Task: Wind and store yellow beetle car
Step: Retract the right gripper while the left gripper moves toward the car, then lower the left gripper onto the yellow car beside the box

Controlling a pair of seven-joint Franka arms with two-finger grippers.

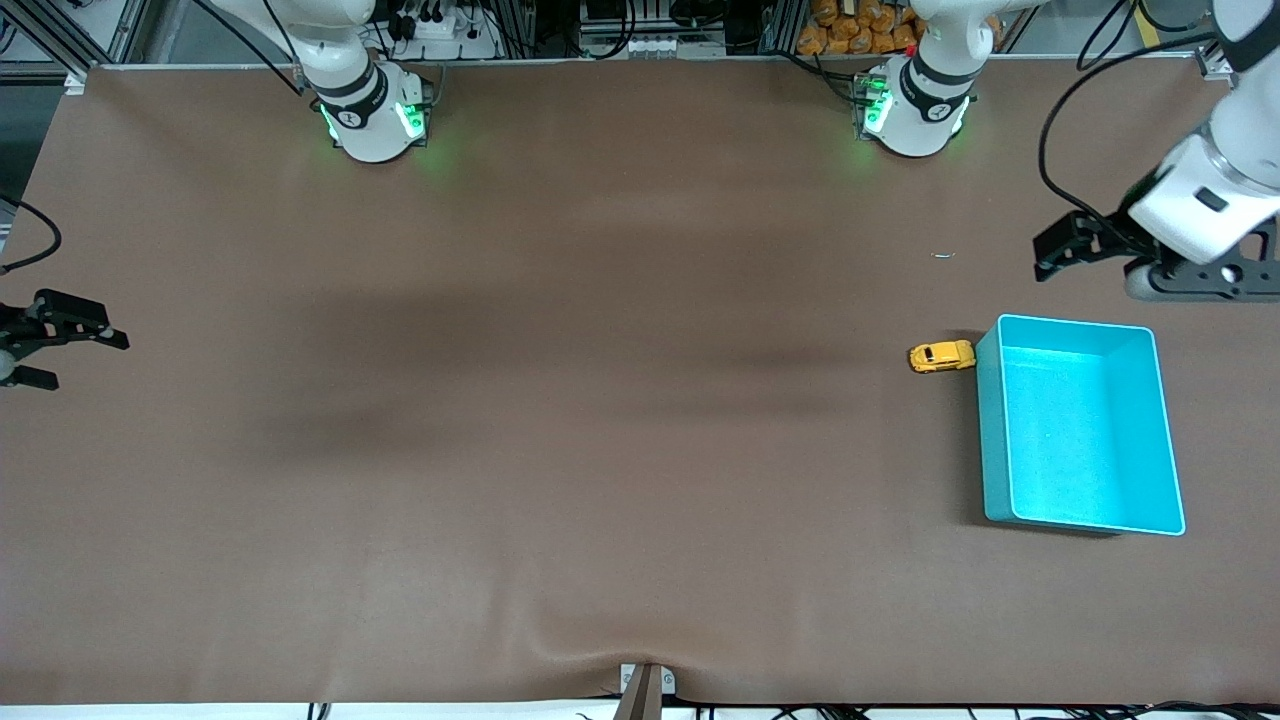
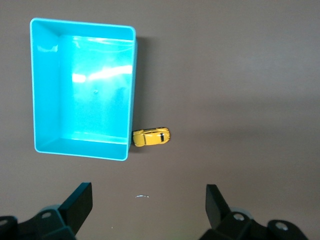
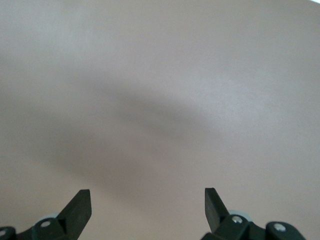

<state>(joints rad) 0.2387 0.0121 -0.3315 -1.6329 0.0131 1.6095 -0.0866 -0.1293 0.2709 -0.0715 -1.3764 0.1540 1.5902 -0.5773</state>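
Yellow beetle car (image 1: 941, 356) rests on the table, touching the teal bin (image 1: 990, 420) at its 9 o'clock wall. Left gripper (image 1: 1085, 245) hangs above the table with fingers spread; right gripper (image 1: 60, 340) likewise at its own end.

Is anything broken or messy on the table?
No, nothing stands out. The yellow beetle car sits upright on its wheels beside the empty teal bin. Both the left gripper and right gripper are open, holding nothing.
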